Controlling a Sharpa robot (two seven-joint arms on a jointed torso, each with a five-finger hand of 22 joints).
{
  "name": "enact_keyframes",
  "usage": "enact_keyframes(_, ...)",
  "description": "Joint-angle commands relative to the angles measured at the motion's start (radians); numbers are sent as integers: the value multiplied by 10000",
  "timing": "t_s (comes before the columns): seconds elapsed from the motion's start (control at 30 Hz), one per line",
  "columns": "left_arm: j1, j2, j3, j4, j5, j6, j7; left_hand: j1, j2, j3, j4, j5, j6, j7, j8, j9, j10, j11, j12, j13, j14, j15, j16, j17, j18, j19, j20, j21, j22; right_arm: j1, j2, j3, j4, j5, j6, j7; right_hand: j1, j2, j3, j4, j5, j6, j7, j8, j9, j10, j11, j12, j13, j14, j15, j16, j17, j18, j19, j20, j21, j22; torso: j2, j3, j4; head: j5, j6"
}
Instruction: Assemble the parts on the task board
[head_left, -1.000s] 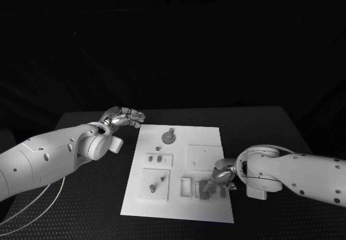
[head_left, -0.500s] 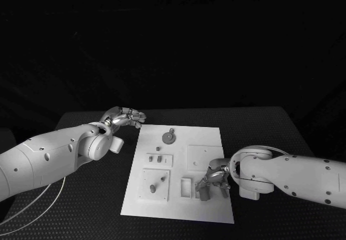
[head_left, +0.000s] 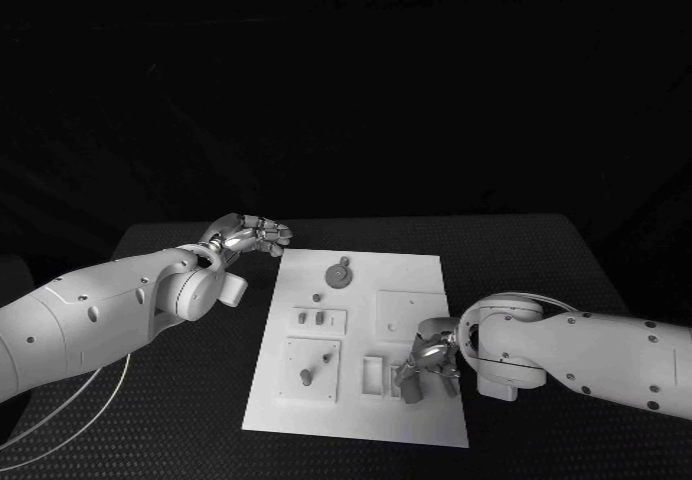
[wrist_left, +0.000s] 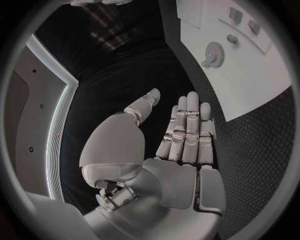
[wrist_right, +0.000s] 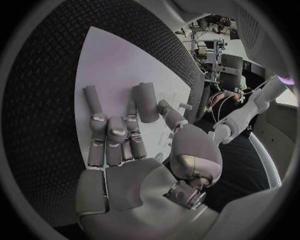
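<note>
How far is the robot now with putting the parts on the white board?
Looks early. A gear and small pieces sit on the task board; whether seated is unclear. The right hand is down at the board's near slots; a grip cannot be told. The left hand waits open beside the board.

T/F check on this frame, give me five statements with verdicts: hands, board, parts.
1. The left hand is off the task board, over the black table by its far left corner. True.
2. The right hand is over the board's near right part. True.
3. The left hand holds a part. False: its fingers are extended and nothing is in them in the left wrist view.
4. The gear-shaped part is on the far part of the board. True.
5. The right hand is lifted well clear of the board, beside the table's far edge. False: it is low over the board, fingers reaching down to its surface.
</note>
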Motion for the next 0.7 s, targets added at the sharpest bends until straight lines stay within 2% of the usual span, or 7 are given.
enact_keyframes(0.03, 5, -16, 6, 29, 53, 101, 79, -64, -6, 1, 63, -27, -46, 1, 51, -10, 44, -16, -57, -16, 70, 30, -68, 12, 121, 62, 19, -47, 15, -28, -20, -20, -33, -367, -208, -90, 619, 270, 600, -40, -37, -54, 145, 55, 24, 82, 20, -64, 27, 90, -8, -87, 26, 469, 26, -59, 43, -2, -6, 19, -4, 6, -16)
enact_keyframes(0.17, 5, -30, 5, 6, 53, 80, 69, -60, -2, 3, 63, -26, -45, 1, 53, -11, 45, -16, -57, -16, 71, 29, -69, 16, 122, 63, 19, -48, 16, -27, -62, -19, 13, -276, -333, -25, 780, 251, 1197, 115, -40, 75, 129, 75, 40, 163, 6, -110, 67, 131, -14, -127, 72, 469, 65, 35, 67, -1, -11, 28, -9, 52, -27)
enact_keyframes(0.27, 5, -32, 5, 20, 53, 91, 77, -58, -1, 4, 62, -25, -45, 1, 53, -11, 46, -16, -57, -16, 71, 29, -71, 18, 122, 64, 18, -49, 17, -27, -120, -19, 52, -208, -480, 22, 783, 289, 1385, 177, -30, 150, 113, 89, 47, 208, -6, -130, 88, 154, -21, -147, 93, 469, 79, 77, 78, 0, -18, 25, -9, 53, -3)
enact_keyframes(0.33, 5, -37, 5, 15, 53, 83, 85, -57, -3, 3, 61, -26, -45, 1, 54, -11, 46, -16, -58, -16, 72, 29, -72, 20, 122, 64, 19, -49, 18, -25, -160, -19, 88, -30, -506, 47, 767, 271, 1462, 189, -28, 196, 104, 95, 49, 241, -15, -141, 103, 174, -29, -159, 107, 469, 93, 101, 91, 4, -13, 23, -9, 54, -40)
enact_keyframes(0.47, 5, -28, 5, 7, 53, 76, 90, -61, -27, -6, 57, -30, -49, 2, 54, -13, 42, -14, -62, -18, 68, 31, -80, 29, 120, 63, 21, -55, 23, 2, -296, -17, 228, 166, -619, 109, 725, 280, 1543, 214, -24, 295, 78, 121, 59, 290, -38, -158, 125, 202, -46, -178, 124, 469, 113, 130, 107, 7, -18, 31, -29, 68, 7)
enact_keyframes(0.7, 5, -14, 4, -34, 53, 71, 82, -63, -40, -11, 56, -32, -51, 3, 55, -15, 41, -13, -64, -19, 67, 32, -85, 33, 119, 62, 21, -58, 25, 328, -470, -16, 437, 723, -647, 316, 694, 258, 1555, 210, -22, 342, 65, 131, 62, 316, -50, -167, 138, 219, -57, -187, 134, 469, 123, 145, 116, 10, -18, 28, -17, 46, 46)
